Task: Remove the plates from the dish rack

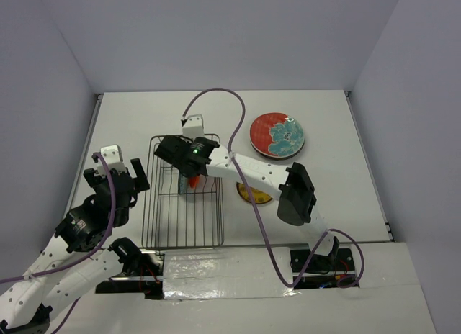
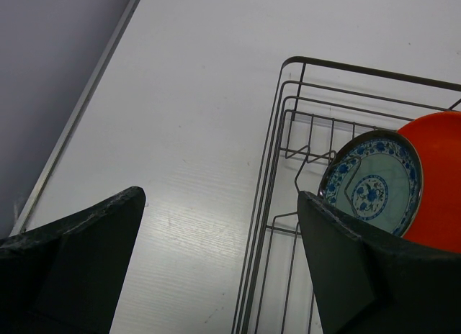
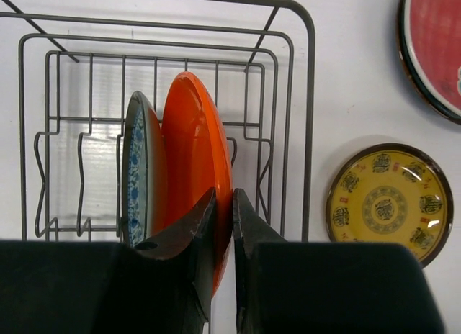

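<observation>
My left tool (image 2: pixel 220 197) hangs spread over the tabletop (image 2: pixel 194 96), just left of the rack (image 3: pixel 310 118). My right tool (image 3: pixel 223 199) pinches the rim of the orange plate (image 3: pixel 191 140), upright in the rack beside a blue plate (image 3: pixel 135 168). Right of the rack lies a yellow plate (image 3: pixel 389 203); farther, a red plate (image 3: pixel 436 46).

White table (image 1: pixel 324 111) with grey wire dish rack (image 1: pixel 180 229), red floral plate (image 1: pixel 277 134) and small yellow plate (image 3: pixel 390 204) flat beside it
</observation>
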Motion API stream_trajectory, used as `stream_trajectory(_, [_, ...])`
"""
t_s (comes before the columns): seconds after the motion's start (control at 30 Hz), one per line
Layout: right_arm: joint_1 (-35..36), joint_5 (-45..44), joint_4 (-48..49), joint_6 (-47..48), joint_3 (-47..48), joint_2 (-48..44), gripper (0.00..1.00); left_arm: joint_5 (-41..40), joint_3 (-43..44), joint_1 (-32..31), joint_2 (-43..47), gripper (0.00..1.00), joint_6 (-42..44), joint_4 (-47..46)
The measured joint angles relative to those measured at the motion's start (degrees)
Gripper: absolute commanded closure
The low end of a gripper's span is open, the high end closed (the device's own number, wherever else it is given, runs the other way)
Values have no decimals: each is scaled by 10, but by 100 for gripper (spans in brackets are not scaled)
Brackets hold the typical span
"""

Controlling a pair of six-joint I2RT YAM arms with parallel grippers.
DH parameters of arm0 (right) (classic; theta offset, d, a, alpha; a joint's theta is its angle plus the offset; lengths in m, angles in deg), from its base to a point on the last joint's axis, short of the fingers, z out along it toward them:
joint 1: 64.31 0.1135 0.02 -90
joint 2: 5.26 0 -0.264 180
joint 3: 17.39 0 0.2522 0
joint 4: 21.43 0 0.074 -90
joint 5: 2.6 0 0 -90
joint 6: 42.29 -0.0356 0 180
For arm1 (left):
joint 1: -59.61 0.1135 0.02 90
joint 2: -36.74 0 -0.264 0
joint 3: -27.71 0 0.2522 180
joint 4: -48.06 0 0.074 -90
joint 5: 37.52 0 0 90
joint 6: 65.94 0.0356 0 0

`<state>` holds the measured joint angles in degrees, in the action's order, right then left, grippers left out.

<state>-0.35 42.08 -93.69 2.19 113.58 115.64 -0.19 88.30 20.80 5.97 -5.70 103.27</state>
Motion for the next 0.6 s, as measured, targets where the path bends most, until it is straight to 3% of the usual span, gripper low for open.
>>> stream_trajectory(0.23, [0, -38, -47, 22, 37, -15, 100, 0, 0, 0, 0, 0, 0, 0])
stream_trajectory(0.6, [-3, -95, -85, 47, 44, -125, 100, 0, 0, 0, 0, 0, 0, 0])
